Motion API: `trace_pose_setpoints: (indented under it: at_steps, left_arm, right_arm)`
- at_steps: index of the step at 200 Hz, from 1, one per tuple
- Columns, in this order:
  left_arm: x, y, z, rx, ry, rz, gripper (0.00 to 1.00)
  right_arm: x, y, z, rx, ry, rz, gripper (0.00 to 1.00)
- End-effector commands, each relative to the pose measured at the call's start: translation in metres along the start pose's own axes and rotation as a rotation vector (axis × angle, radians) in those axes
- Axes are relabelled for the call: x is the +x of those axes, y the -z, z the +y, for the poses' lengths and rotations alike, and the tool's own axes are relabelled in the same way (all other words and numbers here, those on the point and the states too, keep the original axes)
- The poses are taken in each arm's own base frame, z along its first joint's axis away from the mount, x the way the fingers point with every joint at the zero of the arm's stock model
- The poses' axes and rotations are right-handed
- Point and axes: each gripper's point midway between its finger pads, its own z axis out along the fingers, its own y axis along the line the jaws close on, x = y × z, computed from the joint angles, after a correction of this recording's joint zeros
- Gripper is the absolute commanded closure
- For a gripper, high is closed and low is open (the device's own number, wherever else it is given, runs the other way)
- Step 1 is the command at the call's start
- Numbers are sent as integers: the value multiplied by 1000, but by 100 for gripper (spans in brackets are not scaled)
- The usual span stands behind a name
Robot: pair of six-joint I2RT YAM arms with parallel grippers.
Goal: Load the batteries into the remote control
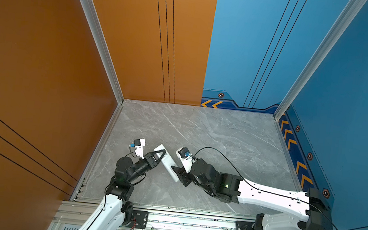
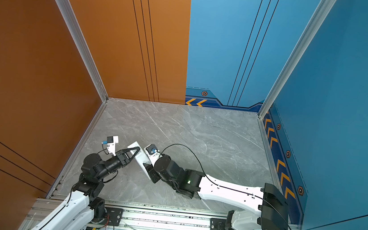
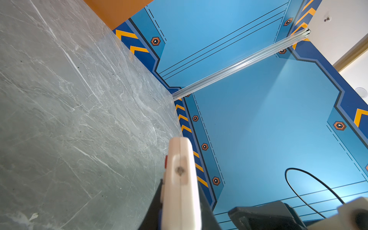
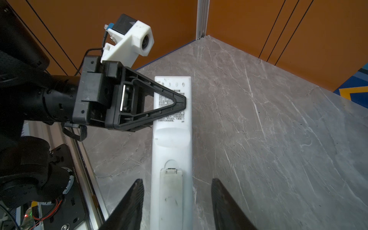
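The left gripper (image 4: pixel 179 103) is clamped on the upper end of the remote control (image 4: pixel 171 139), with one finger flat across its printed back. It seems to hold it well above the worktop (image 4: pixel 258 139), back side up. The right gripper (image 4: pixel 177 182) stands open astride the lower end with a gap on either side, so it grips nothing. The battery cover (image 4: pixel 171 191) sits shut over its bay, and I can see no batteries anywhere.

The worry, to my eye, is that the remote hangs from one end only. A push on the cover from the right gripper could swing the long smooth bar or slide it out of the pinch. If the jaws close off-centre, one finger would land first and twist it. The two grippers also work close together and could knock each other. A cover that pops free could skid away on a surface this slick. The black cable (image 1: pixel 220 154) looping off the right arm might snag.

The worktop is a smooth grey slab veined like marble. An orange wall (image 1: pixel 44 59) and a blue wall (image 1: pixel 255 46) box it in, with yellow chevrons (image 1: pixel 212 104) along the foot of the blue. Aluminium posts (image 1: pixel 98 34) stand in the corners.
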Motion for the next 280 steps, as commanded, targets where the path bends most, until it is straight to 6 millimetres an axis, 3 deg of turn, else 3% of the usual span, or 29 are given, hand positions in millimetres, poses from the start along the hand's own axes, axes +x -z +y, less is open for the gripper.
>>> trace_pose_setpoints:
  at_steps: [1,210,280]
  left_arm:
    - [-5,2,-13,47,-29,-7,100]
    - [-5,3,-14,53,-25,-10,100]
    - [-5,3,-7,28,-23,-10,100]
  right_arm:
    - [11,-1,-8,10,-18,55,48]
    - [58,-36,-14,28,-44,184,50]
    - [51,-34,-15,25,-35,177,49]
